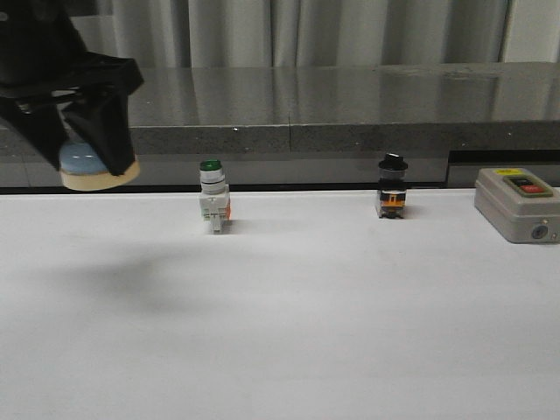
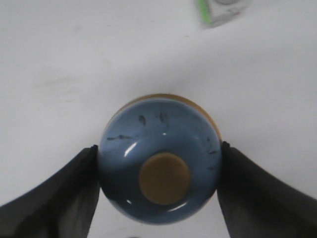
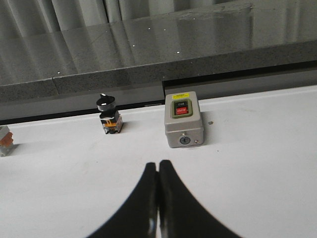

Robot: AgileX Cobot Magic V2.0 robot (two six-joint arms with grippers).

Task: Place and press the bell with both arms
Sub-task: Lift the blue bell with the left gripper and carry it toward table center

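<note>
The bell (image 2: 159,166) is clamped between the two fingers of the left gripper (image 1: 83,140) and is held clear above the white table (image 1: 289,324); a green-capped switch (image 1: 213,197) stands beyond and to the right of that gripper. The right gripper (image 3: 158,198) is seen with its fingertips pressed together on nothing, a black-capped switch (image 3: 108,114) and a grey switch box (image 3: 183,119) lying ahead of it.
</note>
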